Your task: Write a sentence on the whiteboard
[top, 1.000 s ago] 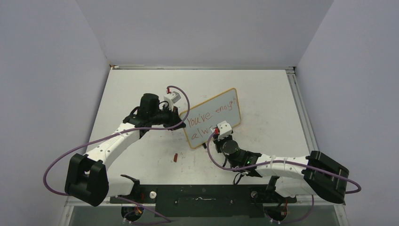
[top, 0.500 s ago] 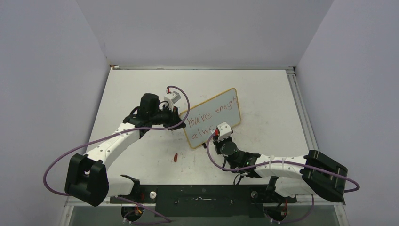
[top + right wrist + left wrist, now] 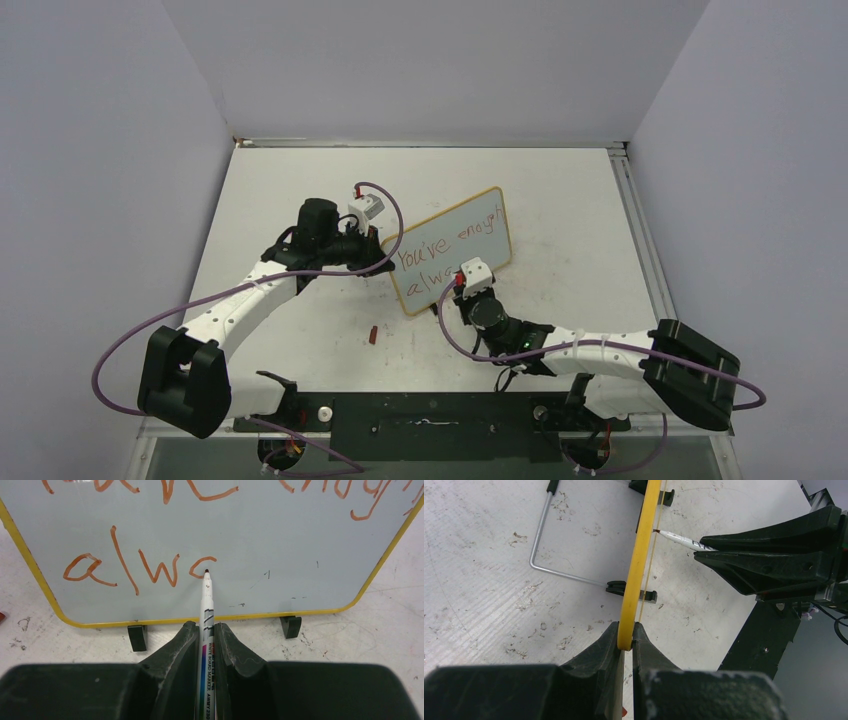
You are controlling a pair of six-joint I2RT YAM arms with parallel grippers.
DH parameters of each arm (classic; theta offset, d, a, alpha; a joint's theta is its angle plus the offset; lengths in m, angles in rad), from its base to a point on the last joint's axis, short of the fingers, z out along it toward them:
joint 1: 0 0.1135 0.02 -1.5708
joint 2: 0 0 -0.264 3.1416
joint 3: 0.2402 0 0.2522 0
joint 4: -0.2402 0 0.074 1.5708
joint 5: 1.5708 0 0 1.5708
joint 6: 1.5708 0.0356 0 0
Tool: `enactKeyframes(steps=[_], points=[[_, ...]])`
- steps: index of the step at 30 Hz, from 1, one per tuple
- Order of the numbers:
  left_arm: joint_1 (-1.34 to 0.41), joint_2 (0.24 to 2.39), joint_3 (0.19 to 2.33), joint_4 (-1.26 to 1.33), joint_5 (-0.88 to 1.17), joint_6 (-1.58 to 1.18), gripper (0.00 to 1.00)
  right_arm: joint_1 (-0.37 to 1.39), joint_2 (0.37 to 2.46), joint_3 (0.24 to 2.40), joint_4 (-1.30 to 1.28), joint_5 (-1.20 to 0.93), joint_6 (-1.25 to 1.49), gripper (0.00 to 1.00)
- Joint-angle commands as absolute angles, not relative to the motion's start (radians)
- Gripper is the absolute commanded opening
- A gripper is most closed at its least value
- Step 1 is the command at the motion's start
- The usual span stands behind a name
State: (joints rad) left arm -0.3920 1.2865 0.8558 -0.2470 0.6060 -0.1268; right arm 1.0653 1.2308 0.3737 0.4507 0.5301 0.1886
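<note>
- Two claws share the job; the left claw (image 3: 625,639) is clamped shut on the yellow rim of the whiteboard (image 3: 455,250), which stands up on its feet on the counter (image 3: 570,200).
- The right claw (image 3: 202,630) is closed around the marker (image 3: 206,605); the pen's long axis points straight ahead at the board face, tip on the last half-formed letter of the sentence (image 3: 140,570).
- Blank board lies right of the tip; I judge the next stroke runs that way.

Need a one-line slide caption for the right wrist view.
Right gripper pinches the marker, tip on the whiteboard, adding a letter after "alw" in the sentence.
</note>
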Motion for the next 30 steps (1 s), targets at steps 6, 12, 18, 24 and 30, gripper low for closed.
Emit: enactKeyframes(steps=[6,12,18,24,30], points=[[-0.393,1.284,0.873,-0.315,0.559,-0.11,0.0,1.052,1.191,0.434,0.49,0.556,0.148,0.05],[-0.393,1.282,0.873,-0.316,0.559,-0.11,0.0,1.051,1.219,0.412,0.487,0.544,0.181,0.05],[-0.393,1.284,0.873,-0.316,0.559,-0.11,0.0,1.052,1.231,0.374,0.49,0.541,0.23,0.05],[-0.393,1.284,0.873,-0.316,0.559,-0.112,0.0,1.052,1.24,0.356,0.495,0.545,0.251,0.05],[-0.393,1.285,0.873,-0.314,0.56,-0.112,0.0,1.052,1.22,0.357,0.49,0.57,0.243,0.05]])
